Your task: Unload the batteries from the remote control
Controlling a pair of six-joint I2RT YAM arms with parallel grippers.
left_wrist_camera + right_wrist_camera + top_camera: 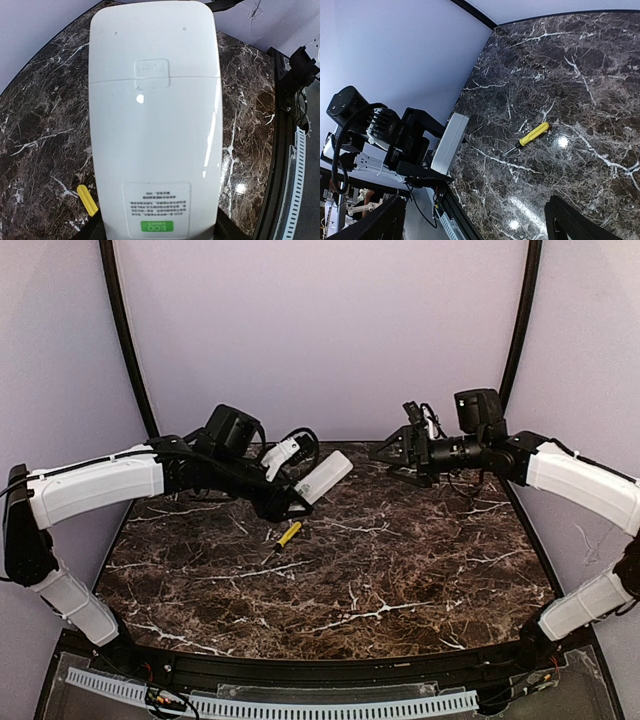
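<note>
Quick status from my end. The left fingers (285, 502) are clamped on the label end of the remote control (155, 125), holding it in the air just above and behind the yellow screwdriver (287, 535), which lies on the tabletop (400, 560). The remote's back faces the left wrist cam, and the battery cover with its PUSH tab (151, 74) looks shut. So I reckon the batteries are inside; I can't see them at all.

The right fingers (383, 452) are spread wide with nothing in them, hanging up and off to the right of the screwdriver, tips aimed toward the remote.

As I read it, the step in hand is getting that cover off. My plan is to bring one right fingertip flat onto the PUSH tab, press in, then slide along the remote's length rather than prying. The left grip needs to hold firm and level, because any wobble and the tip skates off smooth plastic. I'd also keep the back tilted up so nothing drops out once it opens.
</note>
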